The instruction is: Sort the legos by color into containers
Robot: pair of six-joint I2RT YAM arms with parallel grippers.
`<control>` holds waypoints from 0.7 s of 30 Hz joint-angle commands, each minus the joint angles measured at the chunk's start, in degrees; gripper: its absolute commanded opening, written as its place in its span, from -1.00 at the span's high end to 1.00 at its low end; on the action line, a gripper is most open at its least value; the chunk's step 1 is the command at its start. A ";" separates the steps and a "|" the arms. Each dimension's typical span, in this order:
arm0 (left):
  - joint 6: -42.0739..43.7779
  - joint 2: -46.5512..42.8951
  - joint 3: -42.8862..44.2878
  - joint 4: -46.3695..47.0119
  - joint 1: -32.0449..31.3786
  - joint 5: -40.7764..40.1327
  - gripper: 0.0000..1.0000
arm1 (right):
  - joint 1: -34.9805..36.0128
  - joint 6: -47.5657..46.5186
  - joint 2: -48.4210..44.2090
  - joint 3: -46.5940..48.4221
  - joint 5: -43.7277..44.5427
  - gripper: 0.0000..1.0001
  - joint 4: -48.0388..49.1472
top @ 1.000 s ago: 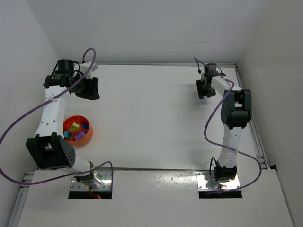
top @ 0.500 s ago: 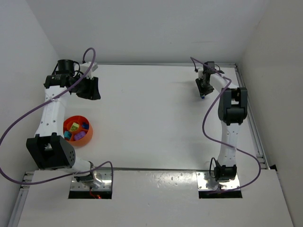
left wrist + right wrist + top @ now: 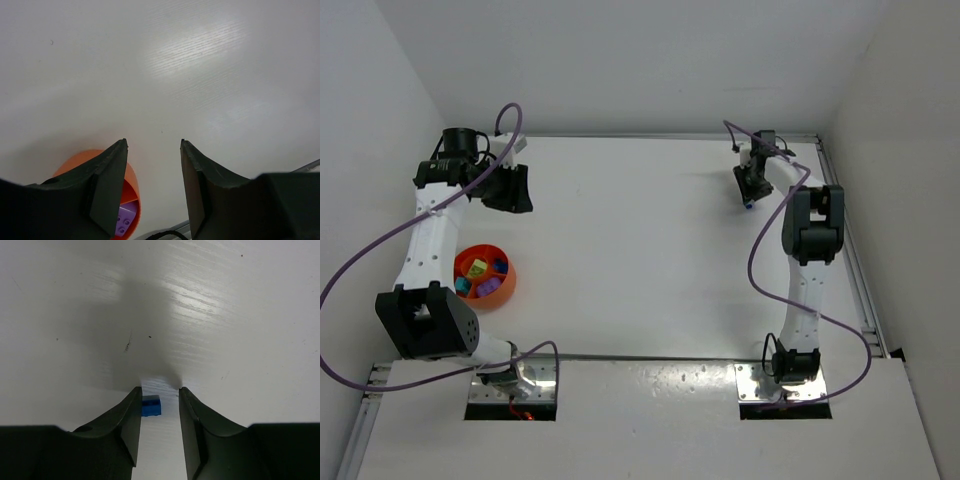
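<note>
A small blue lego (image 3: pixel 151 405) lies on the white table between my right gripper's open fingers, against the left finger (image 3: pixel 125 425). In the top view my right gripper (image 3: pixel 750 190) is low at the far right of the table, and the blue lego shows at its tip (image 3: pixel 747 204). My left gripper (image 3: pixel 510 188) is open and empty at the far left. The round orange bowl (image 3: pixel 500 289) sits below it, holding yellow, blue and purple legos (image 3: pixel 477 268). In the left wrist view the bowl (image 3: pixel 131 182) shows behind the left finger, with a purple brick (image 3: pixel 125 220) inside.
White walls close the table at the back and both sides. A metal rail (image 3: pixel 848 250) runs along the right edge. Purple cables loop from both arms.
My right gripper has moved a little farther back and lower over the blue lego. The left arm has not moved.
</note>
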 commanded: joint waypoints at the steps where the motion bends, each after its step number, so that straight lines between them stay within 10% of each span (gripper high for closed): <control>1: -0.91 -2.08 -0.20 0.77 -0.37 0.64 -0.05 | -0.91 0.51 -0.03 -3.60 -0.06 0.30 -3.70; 21: -1.44 -3.13 -0.20 0.77 -0.37 0.64 -0.05 | -1.44 -0.01 -1.18 -5.37 -6.30 0.29 -6.25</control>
